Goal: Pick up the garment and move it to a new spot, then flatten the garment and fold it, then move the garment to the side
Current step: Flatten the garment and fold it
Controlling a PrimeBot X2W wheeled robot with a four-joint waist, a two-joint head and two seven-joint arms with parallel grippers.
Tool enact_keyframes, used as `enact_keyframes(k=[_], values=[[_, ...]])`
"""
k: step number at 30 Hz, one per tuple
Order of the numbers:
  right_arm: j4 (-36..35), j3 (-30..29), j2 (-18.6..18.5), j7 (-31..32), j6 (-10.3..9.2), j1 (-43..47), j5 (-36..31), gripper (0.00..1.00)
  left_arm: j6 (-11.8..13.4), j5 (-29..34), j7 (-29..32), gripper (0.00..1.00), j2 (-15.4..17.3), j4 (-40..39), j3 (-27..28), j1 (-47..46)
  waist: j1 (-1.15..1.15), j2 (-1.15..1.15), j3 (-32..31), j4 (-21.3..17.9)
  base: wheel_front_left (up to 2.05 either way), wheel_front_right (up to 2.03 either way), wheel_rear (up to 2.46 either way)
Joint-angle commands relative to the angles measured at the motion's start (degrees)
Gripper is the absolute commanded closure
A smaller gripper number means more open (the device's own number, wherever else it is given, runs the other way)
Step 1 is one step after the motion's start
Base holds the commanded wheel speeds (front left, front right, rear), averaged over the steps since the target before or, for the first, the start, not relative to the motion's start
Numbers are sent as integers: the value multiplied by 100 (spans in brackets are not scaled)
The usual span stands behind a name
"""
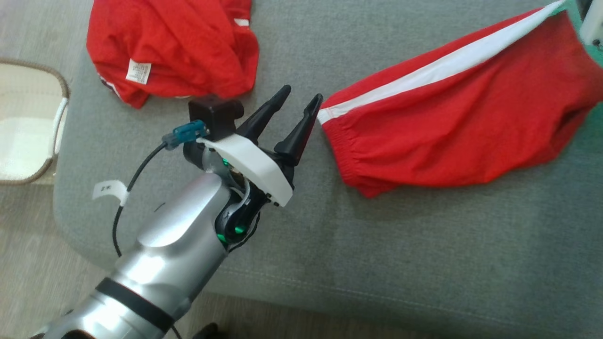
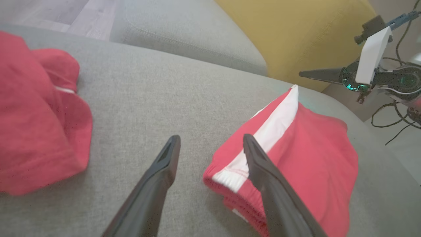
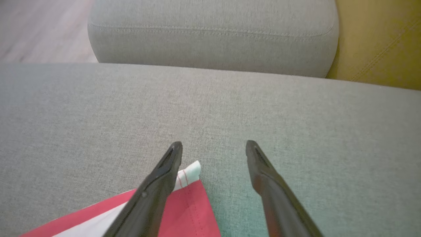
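1. Wicker-looking basket (image 1: 28, 117) sat at the far left of the head view. It was cut off by the frame, and I couldn't make out whether anything was in it.
2. Next along, a crumpled red garment (image 1: 174, 47) lay bunched on the grey cushion (image 1: 377, 263). A white care label was showing, and its top edge was cropped out.
3. Left gripper (image 1: 301, 95) hung over bare cushion between the two red pieces, fingers spread and holding nothing. One fingertip was just beside the waistband end of the red shorts (image 1: 461, 127). Whether it actually touched was hard to call.
4. Those shorts, with a white side stripe, lay right of centre on the cushion, and their far end ran out of frame at the upper right.
5. Right gripper (image 3: 213, 144) was spread wide too and empty, sitting over the shorts' hem corner. One of its fingers hid part of the stripe in its own wrist view.
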Motion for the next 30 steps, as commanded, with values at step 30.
enact_keyframes(k=[30], values=[[-3292, 1117, 200, -3766, -2, 3690, 1033, 0, 608, 3436, -71, 0, -505, -2465, 4118, 3193, 0, 0, -1911, -985, 0, 0, 0]])
